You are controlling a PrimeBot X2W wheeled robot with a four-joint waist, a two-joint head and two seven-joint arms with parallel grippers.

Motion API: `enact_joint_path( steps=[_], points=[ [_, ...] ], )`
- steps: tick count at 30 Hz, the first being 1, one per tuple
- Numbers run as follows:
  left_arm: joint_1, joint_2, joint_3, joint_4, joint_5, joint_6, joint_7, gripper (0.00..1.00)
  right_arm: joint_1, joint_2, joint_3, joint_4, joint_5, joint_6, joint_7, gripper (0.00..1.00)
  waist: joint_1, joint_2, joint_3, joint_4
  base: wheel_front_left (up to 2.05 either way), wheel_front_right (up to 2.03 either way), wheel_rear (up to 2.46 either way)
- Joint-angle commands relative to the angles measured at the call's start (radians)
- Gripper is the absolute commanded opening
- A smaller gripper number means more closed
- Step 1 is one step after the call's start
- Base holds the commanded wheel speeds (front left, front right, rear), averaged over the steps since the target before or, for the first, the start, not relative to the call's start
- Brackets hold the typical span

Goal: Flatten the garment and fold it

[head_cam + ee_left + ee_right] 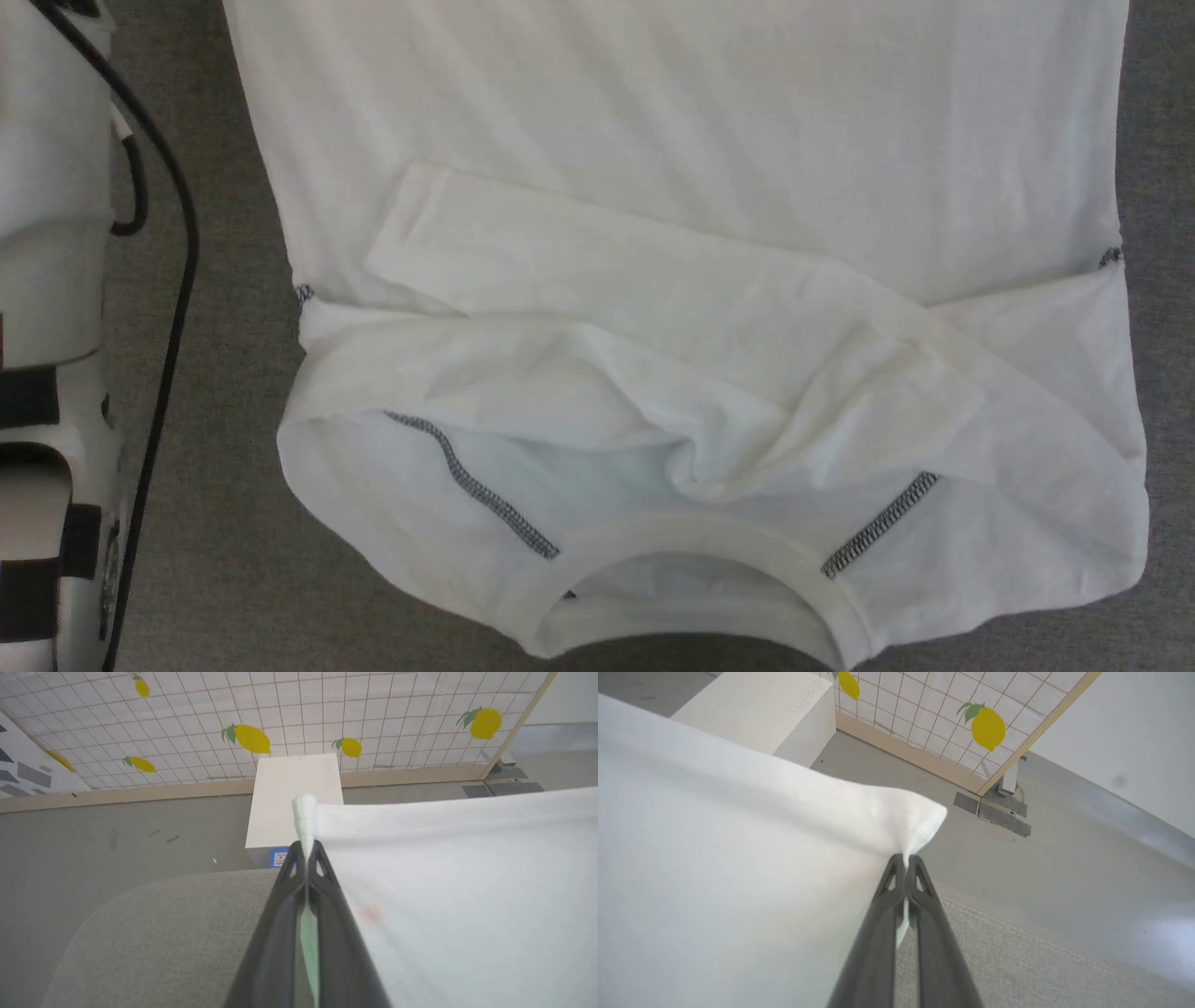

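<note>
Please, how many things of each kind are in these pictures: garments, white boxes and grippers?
garment: 1
white box: 1
grippers: 2, the left gripper and the right gripper, each shut on the garment
Total: 4

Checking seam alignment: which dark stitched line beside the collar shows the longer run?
The left stitched line, curving down to the collar; the right stitched line is straight and shorter.

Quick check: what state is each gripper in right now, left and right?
Left gripper: closed, pinching an edge of the plain white thin cotton T-shirt.
Right gripper: closed, pinching a bunched corner of the same T-shirt.
</note>
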Motion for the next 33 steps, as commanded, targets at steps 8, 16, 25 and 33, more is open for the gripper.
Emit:
enact_joint_path(
  steps=[8, 16, 25, 33],
  points=[
    [-0.005, -0.006, -0.007, 0.097, -0.015, -0.083, -0.181, 0.00, 0.027, 0.032, -0.034, 0.076, 0.000, -0.001, -0.171, 0.00, -0.0001, 0.0000, -0.105, -0.005, 0.00, 0.00, 0.00],
    [0.255, 0.002, -0.041, 0.042, -0.091, -0.159, -0.254, 0.00, 0.325, 0.025, -0.045, 0.005, 0.216, -0.001, -0.281, 0.00, -0.0001, 0.0000, -0.311, -0.005, 0.00, 0.00, 0.00],
    [0.627, 0.024, -0.038, -0.181, -0.154, -0.137, -0.276, 0.00, 0.675, 0.043, -0.097, -0.140, 0.355, -0.001, -0.286, 0.00, -0.0001, 0.0000, -0.472, -0.017, 0.00, 0.00, 0.00],
    [0.973, -0.011, -0.077, -0.354, -0.184, -0.068, -0.284, 0.00, 0.987, 0.092, -0.180, -0.246, 0.393, -0.001, -0.251, 0.00, -0.0001, 0.0000, -0.582, -0.004, 0.00, 0.00, 0.00]
  ],
)
